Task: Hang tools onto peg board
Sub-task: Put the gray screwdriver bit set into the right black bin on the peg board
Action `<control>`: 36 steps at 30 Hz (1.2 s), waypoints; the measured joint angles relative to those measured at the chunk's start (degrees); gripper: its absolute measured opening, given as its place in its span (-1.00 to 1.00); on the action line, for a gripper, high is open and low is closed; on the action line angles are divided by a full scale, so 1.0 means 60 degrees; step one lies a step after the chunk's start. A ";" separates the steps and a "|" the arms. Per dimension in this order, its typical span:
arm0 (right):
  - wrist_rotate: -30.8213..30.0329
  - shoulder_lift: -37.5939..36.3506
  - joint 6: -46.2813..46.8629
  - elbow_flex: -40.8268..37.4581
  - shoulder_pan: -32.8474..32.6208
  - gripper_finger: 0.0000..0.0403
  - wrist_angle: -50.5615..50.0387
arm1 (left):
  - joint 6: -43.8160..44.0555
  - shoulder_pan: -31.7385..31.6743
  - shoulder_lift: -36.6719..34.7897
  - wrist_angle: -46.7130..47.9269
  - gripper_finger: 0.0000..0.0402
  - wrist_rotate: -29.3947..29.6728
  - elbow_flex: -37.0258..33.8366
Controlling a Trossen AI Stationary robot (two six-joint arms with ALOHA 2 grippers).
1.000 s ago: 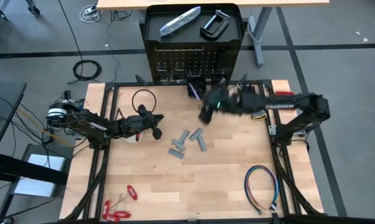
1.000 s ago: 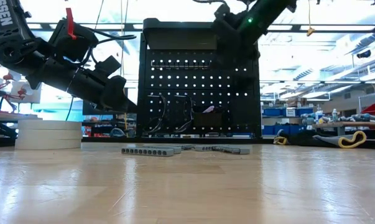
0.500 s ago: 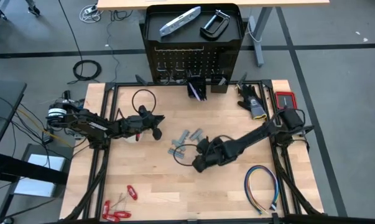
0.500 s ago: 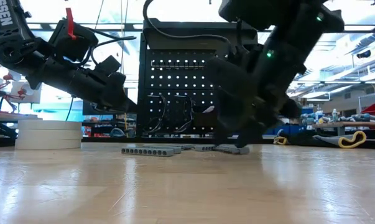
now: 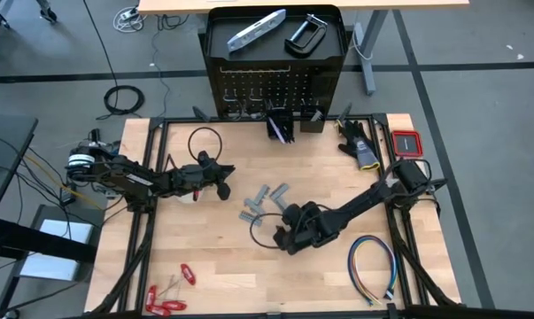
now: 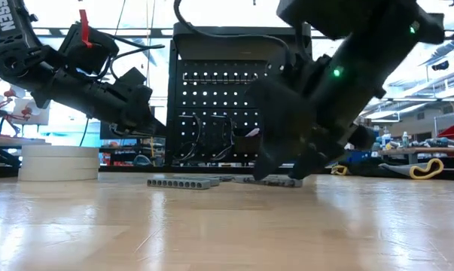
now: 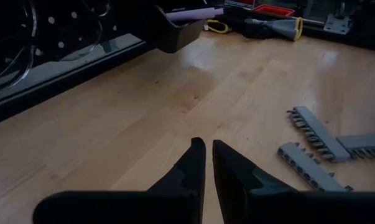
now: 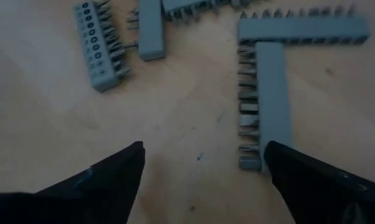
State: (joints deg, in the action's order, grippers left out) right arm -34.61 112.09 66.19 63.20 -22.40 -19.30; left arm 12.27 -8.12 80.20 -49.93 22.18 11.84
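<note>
Writing: white letters "SSEN" on the left arm's upper link in the low view; nothing else on the table can be read.
Right gripper (image 5: 282, 237): low over the wooden table (image 5: 205, 275) just at five o'clock of the grey bit holders (image 5: 265, 202), fingers (image 8: 106, 177) spread wide and holding nothing.
Left gripper (image 5: 224, 177): at nine o'clock of the table's centre, fingers nearly touching, nothing between them.
Change: a second ago the right arm reached up at the peg board (image 5: 275, 89); half a second ago it had swung down to the table; now it sits slightly lower toward six o'clock with its fingers wider. The left arm has not moved.
Tools: the grey bit holders lie scattered at the table's centre; a silver bar (image 5: 256, 29) and a black clamp (image 5: 305, 34) rest on the board's top tray; red-handled tools (image 5: 167, 298) at seven o'clock; a black cable loop (image 5: 203, 137) at eleven o'clock; tape rolls (image 6: 59, 162) show stacked in the low view.
Other items: a coloured wire loop (image 5: 373, 266) at four o'clock, a red case (image 5: 406, 142) at two o'clock.
Surface: pale wood planks inside a black frame.
Room: grey floor, bright workshop with benches behind.
</note>
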 joint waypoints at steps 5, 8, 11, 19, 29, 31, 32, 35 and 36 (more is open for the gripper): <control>-0.0412 0.0239 -0.0141 0.0018 0.0022 0.69 0.0105 | -0.0007 0.0000 0.0000 0.0004 -0.83 0.0003 0.0000; -0.0160 -0.0089 -0.0730 -0.0036 0.0041 0.65 -0.0036 | -0.0014 0.0000 0.0000 0.0006 -0.83 0.0003 0.0000; -0.0464 -0.0586 -0.1367 -0.0028 0.0037 0.62 -0.0182 | -0.0007 0.0000 0.0000 0.0004 -0.83 0.0003 0.0000; -0.2212 -0.0224 -0.2327 -0.0390 0.0241 0.61 0.0233 | -0.0003 0.0000 0.0000 -0.0012 -0.83 0.0005 0.0000; -0.1949 0.0768 -0.4190 -0.3358 0.0963 0.44 0.7783 | -0.0003 0.0000 0.0000 0.0004 -0.83 0.0007 0.0004; -0.1993 0.1037 -0.4607 -0.3609 0.0954 0.36 0.8477 | -0.0003 0.0000 0.0000 0.0001 -0.83 0.0008 0.0004; -0.2021 0.1154 -0.4716 -0.3671 0.0939 0.32 0.8680 | -0.0003 0.0000 0.0000 0.0004 -0.83 0.0008 0.0004; -0.2256 0.1461 -0.4890 -0.3708 0.0855 0.17 0.9021 | -0.0003 0.0000 0.0000 0.0004 -0.83 0.0011 0.0004; -0.2287 0.1523 -0.4971 -0.3708 0.0834 0.13 0.9123 | -0.0003 0.0000 0.0000 0.0000 -0.83 0.0007 0.0004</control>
State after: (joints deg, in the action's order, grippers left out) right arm -48.33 121.23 36.37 40.95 -17.39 35.44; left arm 12.25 -8.12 80.20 -49.93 22.22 11.86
